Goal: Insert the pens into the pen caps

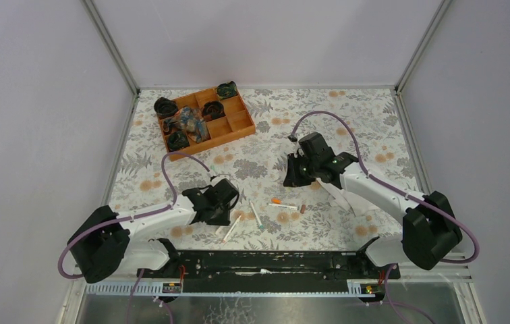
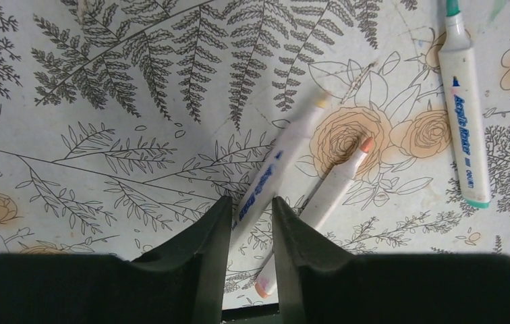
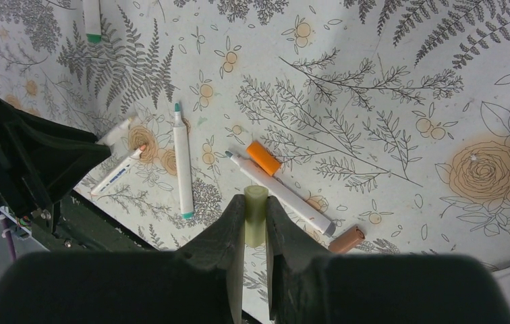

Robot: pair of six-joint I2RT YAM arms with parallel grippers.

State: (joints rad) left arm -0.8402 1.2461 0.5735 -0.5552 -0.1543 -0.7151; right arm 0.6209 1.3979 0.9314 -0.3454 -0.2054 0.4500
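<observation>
Floral tablecloth (image 1: 259, 138); left pincer (image 2: 251, 204) low, closing on pen (image 2: 276, 158); right pincer (image 3: 256, 204) raised, gripping yellowish cap (image 3: 256, 214).

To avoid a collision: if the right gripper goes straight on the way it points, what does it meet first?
Probably the white plastic marker with a grey tip, lying just beyond the pale yellowish plastic cap held in its jaws; depth is unclear.

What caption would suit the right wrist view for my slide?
Right pincer holds a yellowish cap over loose pens and an orange cap on floral cloth.
</observation>
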